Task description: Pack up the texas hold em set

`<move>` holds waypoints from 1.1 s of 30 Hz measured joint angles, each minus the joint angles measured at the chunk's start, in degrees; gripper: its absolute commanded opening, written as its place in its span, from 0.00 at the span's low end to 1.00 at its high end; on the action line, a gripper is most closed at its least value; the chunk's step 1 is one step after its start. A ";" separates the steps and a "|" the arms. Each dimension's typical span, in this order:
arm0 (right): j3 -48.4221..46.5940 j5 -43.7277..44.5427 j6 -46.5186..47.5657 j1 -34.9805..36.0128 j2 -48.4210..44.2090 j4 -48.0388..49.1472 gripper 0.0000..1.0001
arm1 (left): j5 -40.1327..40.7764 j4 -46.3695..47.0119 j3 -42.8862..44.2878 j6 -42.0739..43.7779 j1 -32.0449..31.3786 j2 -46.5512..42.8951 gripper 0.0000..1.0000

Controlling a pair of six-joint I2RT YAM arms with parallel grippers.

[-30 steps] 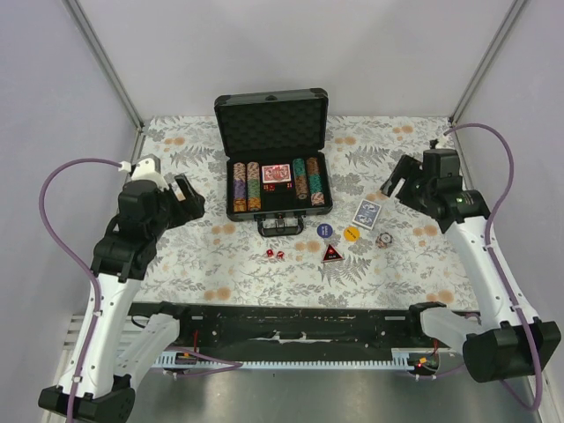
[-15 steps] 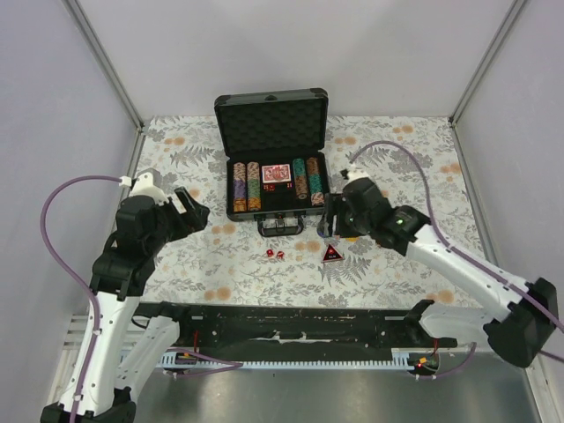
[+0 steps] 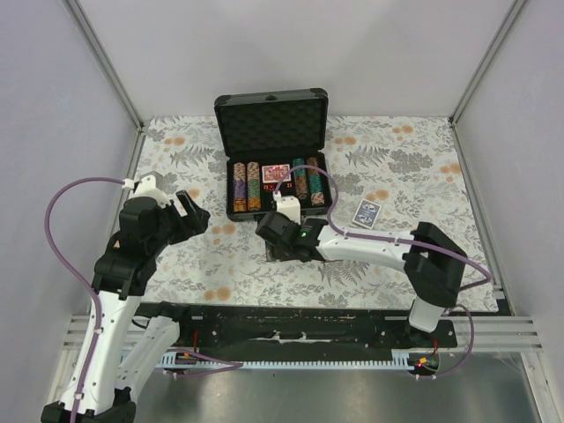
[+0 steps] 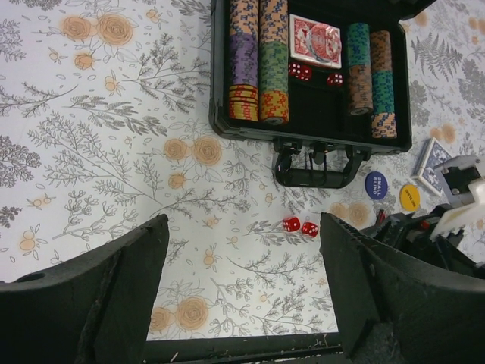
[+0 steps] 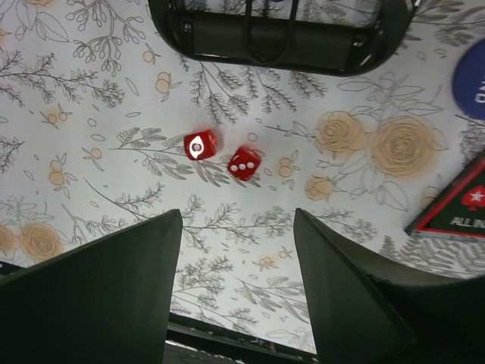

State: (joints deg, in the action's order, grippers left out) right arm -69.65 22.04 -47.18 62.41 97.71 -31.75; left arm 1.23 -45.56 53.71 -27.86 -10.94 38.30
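Observation:
The dark grey case [image 3: 271, 113] lies open at the back of the table. It holds rows of poker chips [image 4: 260, 61], a red card deck [image 4: 314, 42] and red dice [image 4: 300, 70]. Two more red dice [image 5: 200, 145] [image 5: 245, 162] lie on the cloth in front of the case handle [image 5: 276, 34]. My right gripper [image 5: 237, 220] hovers open just short of them, with nothing between its fingers. My left gripper [image 4: 244, 227] is open and empty over the cloth to the left of the case. In the top view the right gripper [image 3: 271, 233] hides the dice.
A blue card deck [image 3: 367, 214] lies right of the case. A blue round button [image 4: 376, 184], a yellow one [image 4: 410, 197] and a red-and-black triangular marker [image 5: 462, 208] lie near the dice. Walls close in the flowered cloth [image 3: 176, 256] on three sides.
My right arm has swung from the far right across the table to the dice in front of the case handle. The left arm has barely shifted.

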 measured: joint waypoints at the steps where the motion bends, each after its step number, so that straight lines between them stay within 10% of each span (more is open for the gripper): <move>1: -0.87 0.35 -1.20 0.57 1.60 0.20 0.61 | 0.07 -0.31 -0.22 0.00 0.00 -0.15 0.86; 6: -3.30 2.36 -6.23 1.33 5.95 0.17 0.43 | 0.20 -2.21 -1.46 0.00 0.00 -1.68 0.86; 17: -8.83 6.38 -13.31 1.40 10.67 -3.74 0.52 | 1.68 -3.89 -2.32 0.04 0.00 -4.44 0.86; 33: -9.64 7.91 -19.85 1.40 15.74 -8.24 0.33 | 1.18 -3.93 -2.38 0.11 0.00 -5.11 0.86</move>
State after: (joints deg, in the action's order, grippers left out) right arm -79.29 29.95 -67.02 63.81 113.45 -39.99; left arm 2.42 -49.50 51.33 -27.75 -10.94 33.19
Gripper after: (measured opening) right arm 0.380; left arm 0.862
